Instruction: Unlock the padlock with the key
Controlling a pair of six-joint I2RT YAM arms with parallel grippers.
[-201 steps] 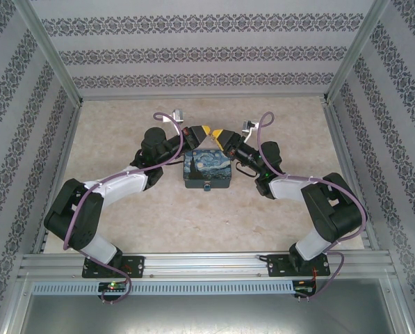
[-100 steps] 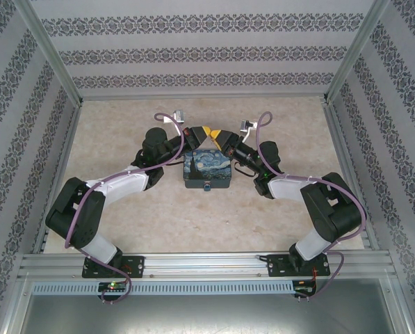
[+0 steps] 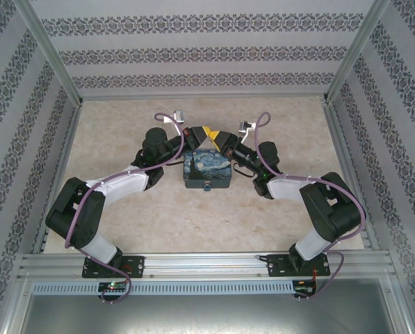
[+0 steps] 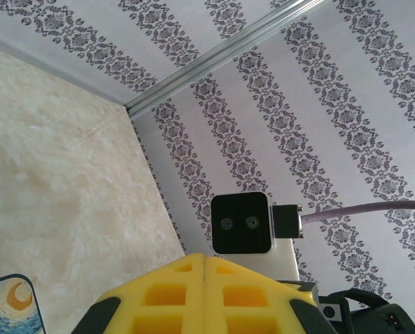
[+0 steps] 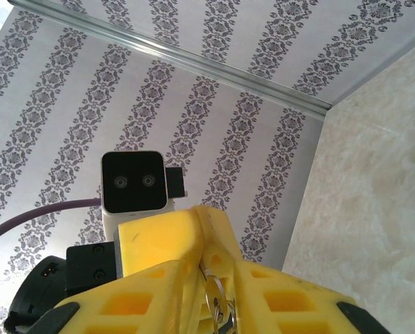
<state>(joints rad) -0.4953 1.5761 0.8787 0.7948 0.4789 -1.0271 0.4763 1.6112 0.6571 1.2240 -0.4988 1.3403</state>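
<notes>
Within right claw (image 5: 204, 233), half-hidden metal ring (image 5: 218, 303)

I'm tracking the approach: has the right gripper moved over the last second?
Yes, slightly. The right gripper has edged left, toward the left gripper, over the far edge of the tin box, which has stayed put.

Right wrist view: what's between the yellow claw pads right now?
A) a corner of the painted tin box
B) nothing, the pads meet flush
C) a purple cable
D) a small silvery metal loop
D: a metal loop, small and silvery, sits between the yellow pads of the right claw; what it belongs to is too small to tell.
</notes>
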